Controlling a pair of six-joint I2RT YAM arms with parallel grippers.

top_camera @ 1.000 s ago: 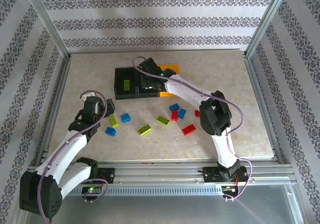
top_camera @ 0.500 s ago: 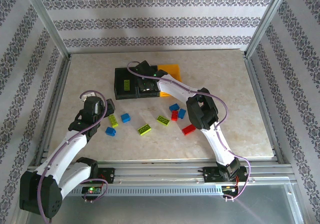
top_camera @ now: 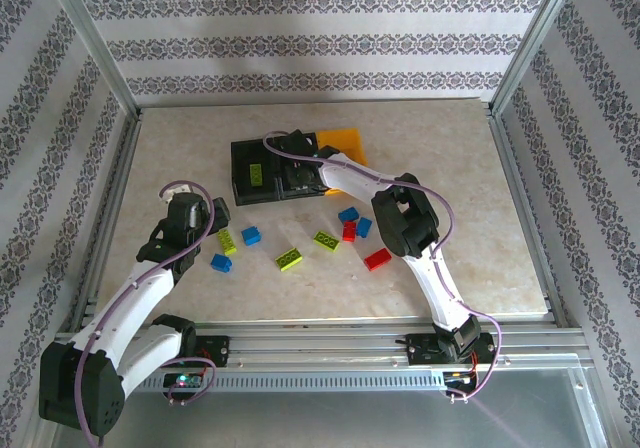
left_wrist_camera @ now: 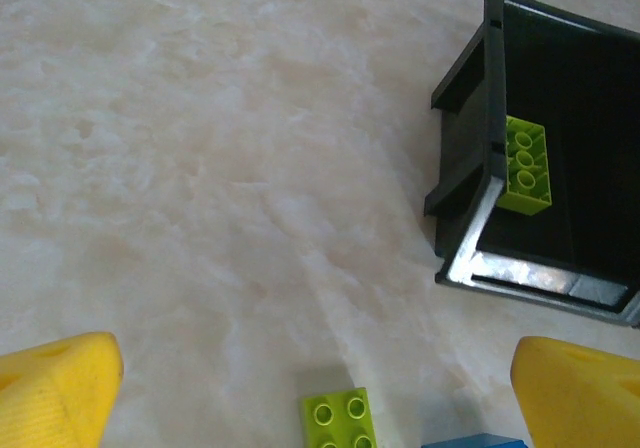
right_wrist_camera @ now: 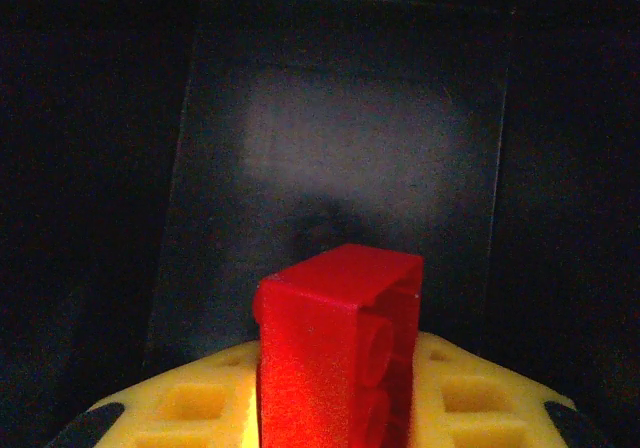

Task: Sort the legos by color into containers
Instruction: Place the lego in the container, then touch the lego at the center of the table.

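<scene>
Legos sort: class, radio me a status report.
Right pincer shut on red lego inside black bin. Left pincer open, empty, over green lego. Nothing blocking.

No text, label or number is legible, though small details look blurred.

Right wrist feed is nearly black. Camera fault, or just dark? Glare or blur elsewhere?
Right wrist view: no fault, it looks into a black plastic bin; the red studded plastic brick in the jaws is lit, a hazy pale sheen behind. Left wrist view: bright, glare on the neighbouring black bin's near rim, yellow fingertips slightly soft. Top external view: evenly lit, sharp.
</scene>
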